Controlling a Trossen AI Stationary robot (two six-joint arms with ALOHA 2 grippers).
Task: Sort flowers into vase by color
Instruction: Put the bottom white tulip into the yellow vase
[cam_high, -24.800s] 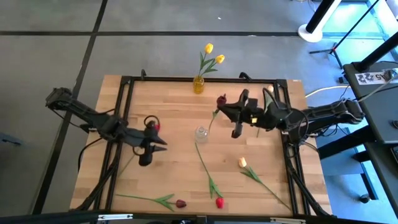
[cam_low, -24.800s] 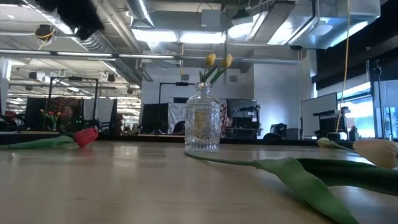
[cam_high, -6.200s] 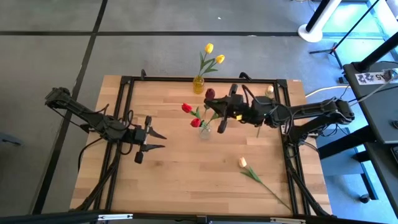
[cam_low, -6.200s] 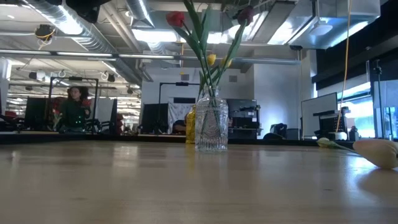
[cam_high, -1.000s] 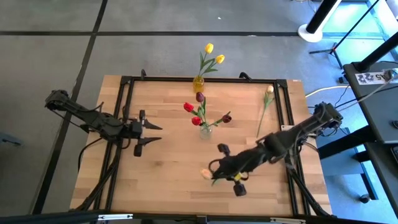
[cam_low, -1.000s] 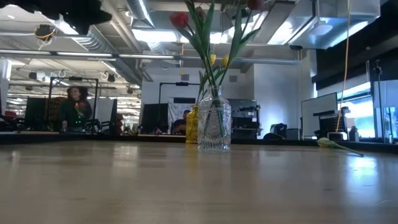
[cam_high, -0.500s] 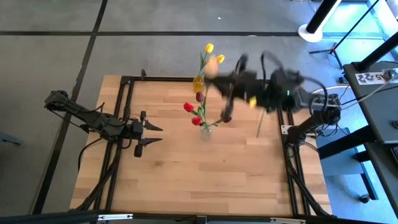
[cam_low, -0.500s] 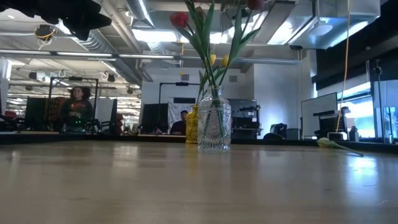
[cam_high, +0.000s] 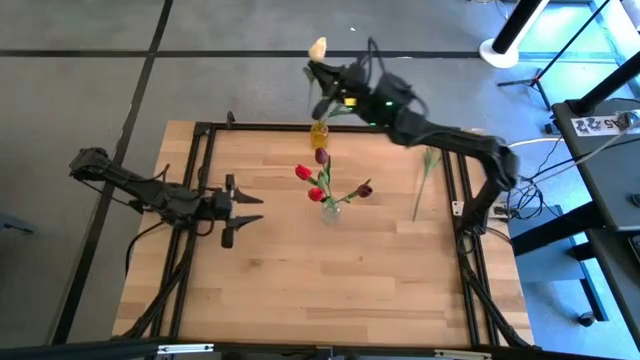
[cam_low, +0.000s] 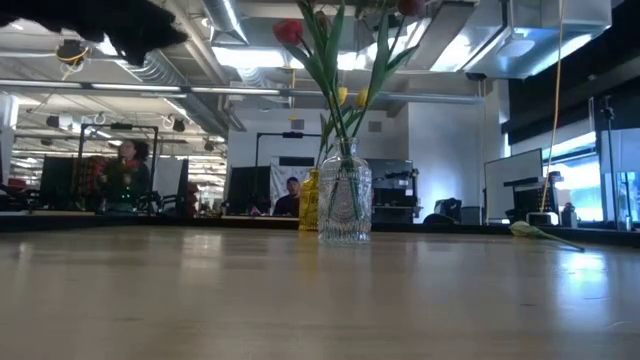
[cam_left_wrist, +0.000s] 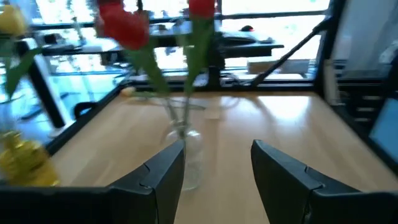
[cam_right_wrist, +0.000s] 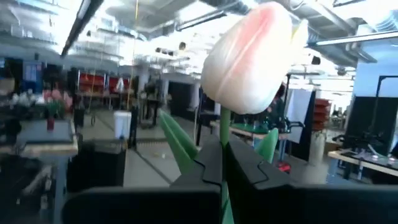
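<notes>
Two vases stand on the desk (cam_high: 260, 300) in the high view: the clear vase (cam_high: 329, 210) holds the reds, the yellow vase (cam_high: 319, 135) the yellows. Since a second ago the right tool (cam_high: 335, 82) has swung up from the front, so the cream tulip (cam_high: 317, 47) now hangs over the yellow vase, ready to lower. The left tool (cam_high: 243, 206) waits, spread. Another tulip (cam_high: 424, 180) lies at right. The right wrist view shows most closely the fingers (cam_right_wrist: 245, 168) clenched on the stem.

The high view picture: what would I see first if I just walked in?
Probably the right tool, raised above the table's far edge and shut on a cream tulip. Next, the clear vase mid-table with red and maroon tulips, and the small yellow vase at the far edge. The left tool waits open at the left.
</notes>
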